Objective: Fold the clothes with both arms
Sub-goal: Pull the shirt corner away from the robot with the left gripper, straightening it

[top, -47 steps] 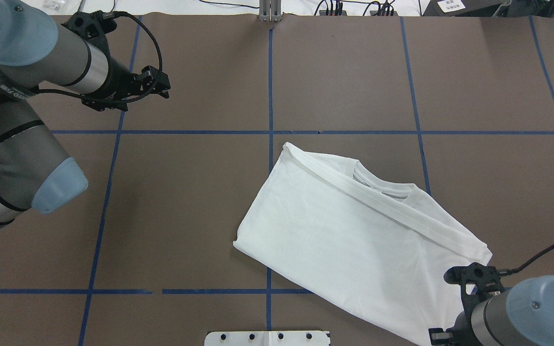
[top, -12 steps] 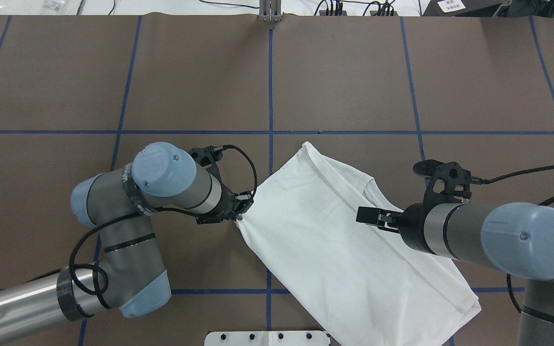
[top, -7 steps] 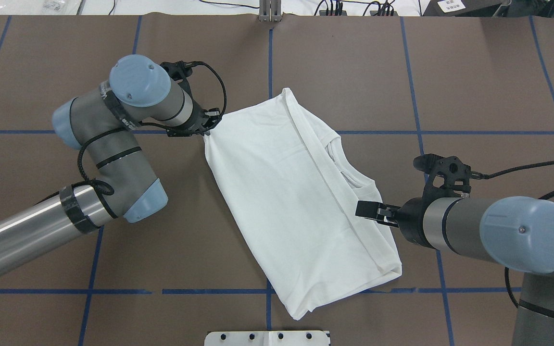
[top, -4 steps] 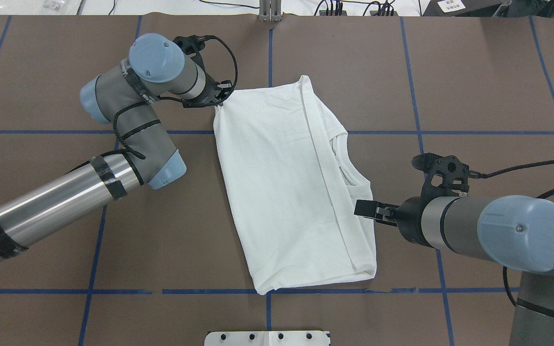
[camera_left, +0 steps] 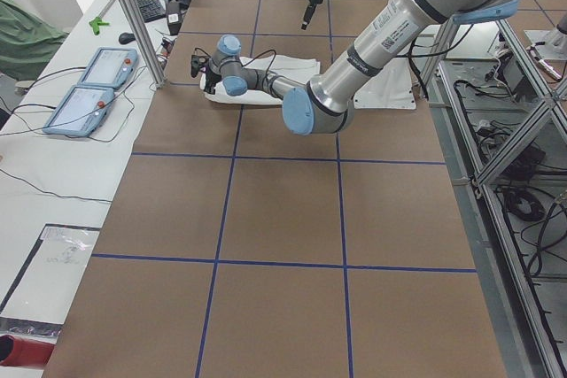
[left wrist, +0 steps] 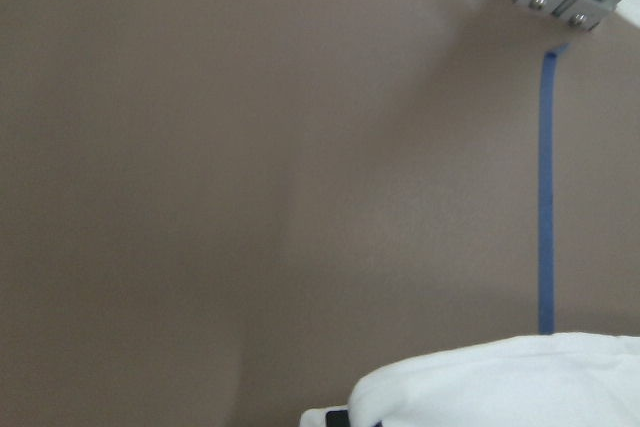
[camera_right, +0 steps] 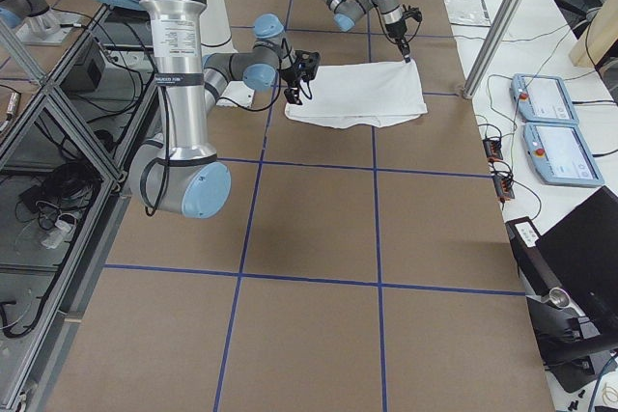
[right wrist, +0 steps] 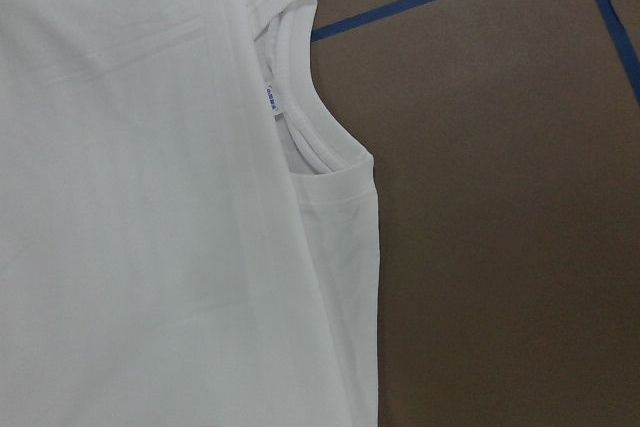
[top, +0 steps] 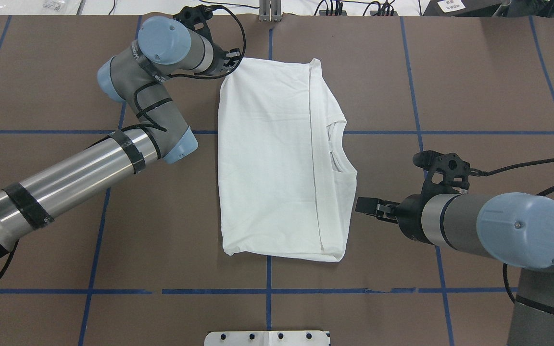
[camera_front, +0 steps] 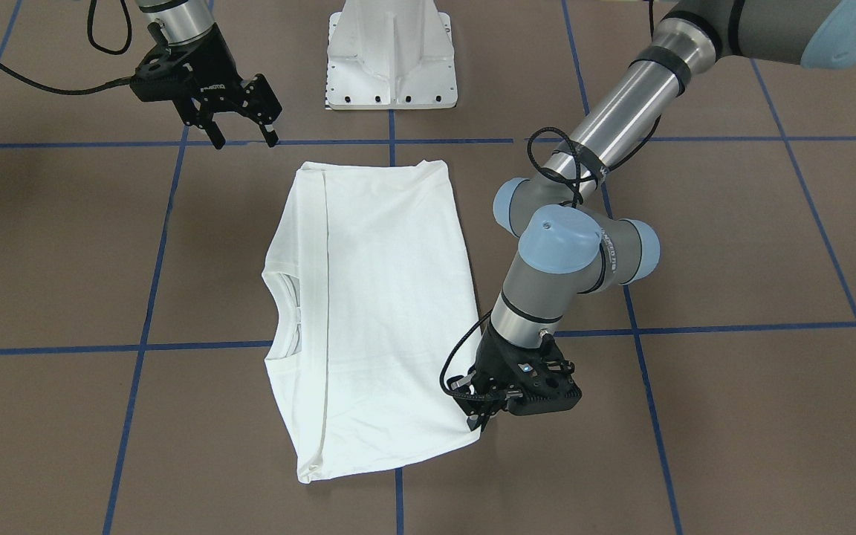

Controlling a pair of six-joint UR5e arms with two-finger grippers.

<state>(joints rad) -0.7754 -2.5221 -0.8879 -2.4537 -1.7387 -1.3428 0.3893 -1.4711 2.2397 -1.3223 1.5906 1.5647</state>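
Whereas half a second ago the shirt (top: pixel 277 158) lay askew across the blue tape lines (top: pixel 113 291), it now lies square to them in the middle of the brown table (top: pixel 488 77), its long sides running from near the robot to far, and the whole of it sits farther from the robot than before. The left gripper (top: pixel 232 56) has moved toward the table's far edge and is clamped on the shirt's far left corner, which the side view from the robot's right shows lifted a little off the table. The right gripper (camera_front: pixel 244 136) has kept its place with its fingers spread and nothing between them. The shirt's right edge, which lay under it before, has drawn back so that the gripper now stands at that edge, though I cannot tell whether it hangs clear of the cloth or brushes it. By count there is one shirt, folded lengthwise, with one ribbed collar (right wrist: pixel 300 137) on its right side and one small label (right wrist: pixel 270 97) inside it. There are two arms, the left arm (top: pixel 80 170) and the right arm (top: pixel 455 223), each with one gripper. One white pedestal (camera_front: pixel 391 52) stands at the robot's side of the table.
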